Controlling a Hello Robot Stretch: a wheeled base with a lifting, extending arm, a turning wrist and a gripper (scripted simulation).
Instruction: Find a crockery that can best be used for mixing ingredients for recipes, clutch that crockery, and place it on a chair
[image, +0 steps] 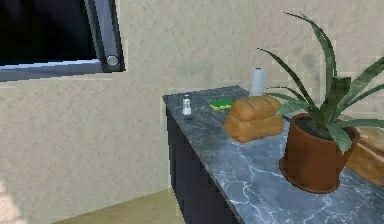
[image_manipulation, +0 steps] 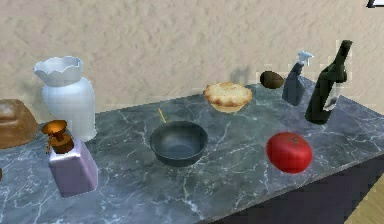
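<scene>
A dark grey bowl (image_manipulation: 180, 143) stands upright near the middle of the marble countertop (image_manipulation: 235, 150) in the arm side view, with a thin stick leaning at its rim. It sits between a lilac soap bottle (image_manipulation: 70, 162) on the left and a red tomato (image_manipulation: 289, 152) on the right.
Along the wall stand a white vase (image_manipulation: 66, 95), a pie (image_manipulation: 228, 96), a potato (image_manipulation: 271, 79), a spray bottle (image_manipulation: 296, 80) and a dark wine bottle (image_manipulation: 330, 85). In the forward view the counter (image: 235, 165) carries a bread loaf (image: 253, 117), a shaker (image: 186, 105) and a potted plant (image: 318, 140).
</scene>
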